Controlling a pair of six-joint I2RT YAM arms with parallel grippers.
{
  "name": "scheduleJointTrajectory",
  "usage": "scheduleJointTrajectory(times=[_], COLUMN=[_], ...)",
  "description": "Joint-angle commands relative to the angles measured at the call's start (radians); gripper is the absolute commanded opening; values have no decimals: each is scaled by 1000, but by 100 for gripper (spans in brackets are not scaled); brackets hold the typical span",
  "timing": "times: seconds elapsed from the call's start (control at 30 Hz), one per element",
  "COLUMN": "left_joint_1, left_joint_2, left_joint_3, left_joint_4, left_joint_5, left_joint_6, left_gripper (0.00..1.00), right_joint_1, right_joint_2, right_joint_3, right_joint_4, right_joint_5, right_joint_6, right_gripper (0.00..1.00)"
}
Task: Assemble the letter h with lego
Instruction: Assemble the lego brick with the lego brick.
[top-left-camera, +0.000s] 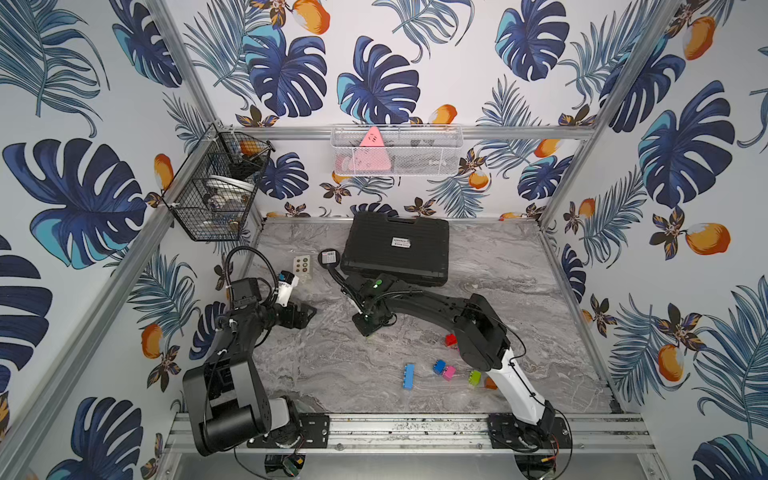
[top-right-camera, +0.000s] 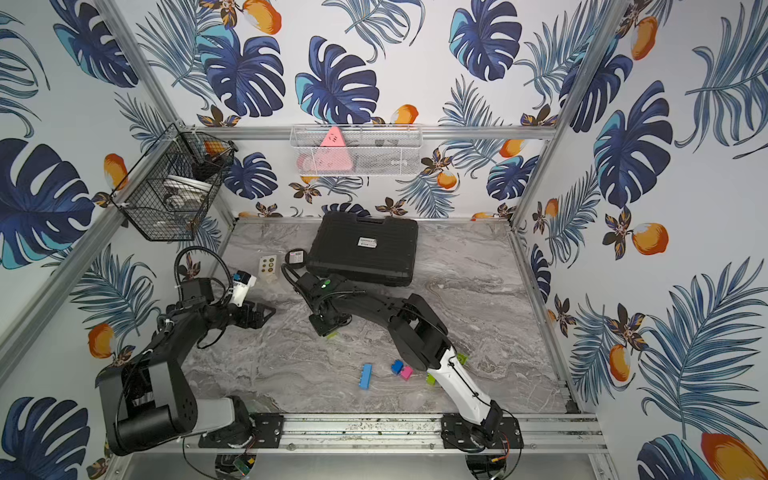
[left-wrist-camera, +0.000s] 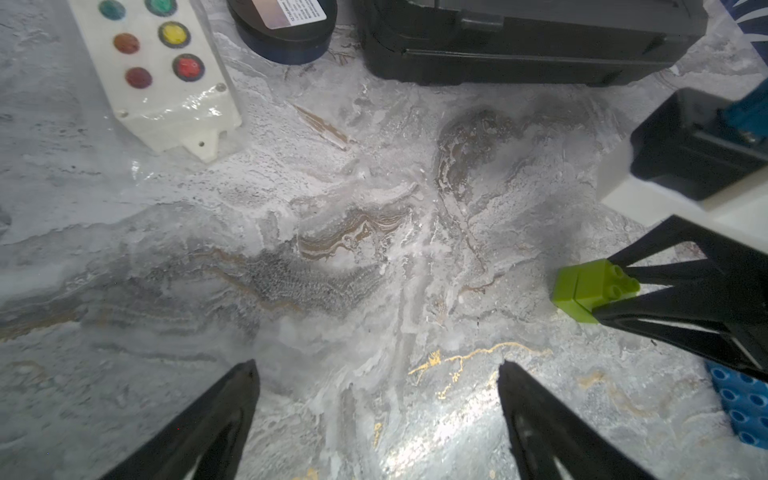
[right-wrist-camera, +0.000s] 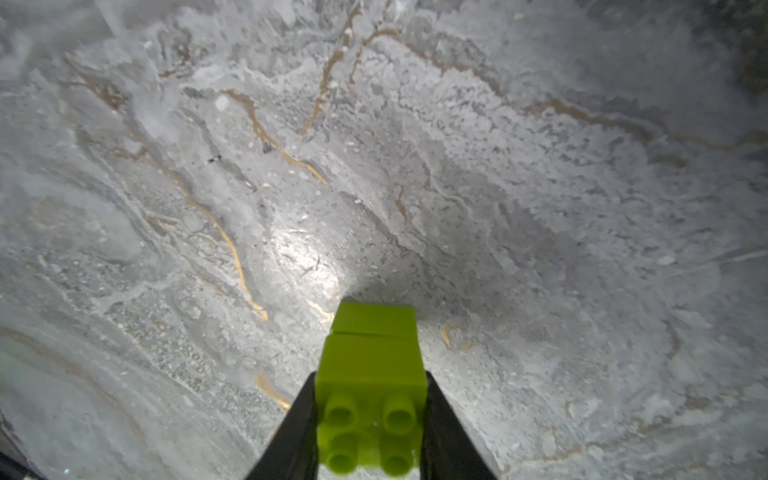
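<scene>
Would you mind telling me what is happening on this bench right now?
The robot is building a letter h from studded bricks. The right gripper is shut on a lime green stack of two bricks, low over the middle of the marble table. The left gripper is open and empty nearby. A long blue brick, a small blue brick, a pink brick and a red brick lie loose near the right arm. No h shape shows yet.

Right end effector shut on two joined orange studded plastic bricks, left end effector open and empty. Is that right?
Wrong on colour: the two joined studded plastic bricks in the right end effector are lime green, as the right wrist view shows. The left end effector is open and empty.
</scene>
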Motion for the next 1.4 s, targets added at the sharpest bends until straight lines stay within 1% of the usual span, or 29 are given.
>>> scheduleJointTrajectory(times=[0.0, 0.1, 0.17, 0.3, 0.43, 0.53, 0.63, 0.73, 0.83, 1.0, 1.13, 1.2, 1.37], left_joint_1=[9, 12, 14, 15, 17, 20, 20, 20, 20, 20, 20, 20, 20], left_joint_2=[-6, -4, -3, -3, -7, -7, -2, -3, -6, -9, -2, 0, -4], left_joint_3=[-3, -3, -1, -1, -3, -3, 0, -1, -2, -4, 1, 2, -1], left_joint_4=[23, 23, 23, 23, 22, 20, 19, 19, 18, 19, 16, 14, 15], left_joint_5=[12, 15, 16, 17, 23, 27, 26, 29, 29, 29, 31, 31, 34], left_joint_6=[-13, -15, -14, -15, -10, -8, -6, -6, -5, -5, -3, -4, -3], left_gripper=[95, 95, 95, 95, 95, 95, 95, 95, 95, 95, 95, 94, 94], right_joint_1=[9, 15, 16, 15, -8, -21, -27, -45, -90, -211, -262, -273, -281], right_joint_2=[44, 55, 63, 115, 148, 120, 75, -6, -97, -200, -221, -215, -198], right_joint_3=[15, 16, 11, 7, -48, -87, -86, -104, -175, -318, -381, -390, -402], right_joint_4=[-134, -149, -152, -169, -140, -109, -121, -118, -80, -39, -2, 15, 61], right_joint_5=[31, 40, 70, 93, 104, 96, 125, 137, 172, 187, 167, 157, 176], right_joint_6=[80, 124, 152, 190, 237, 257, 260, 258, 258, 288, 318, 336, 372], right_gripper=[34, 34, 32, 30, 27, 26, 26, 26, 26, 27, 27, 28, 29])
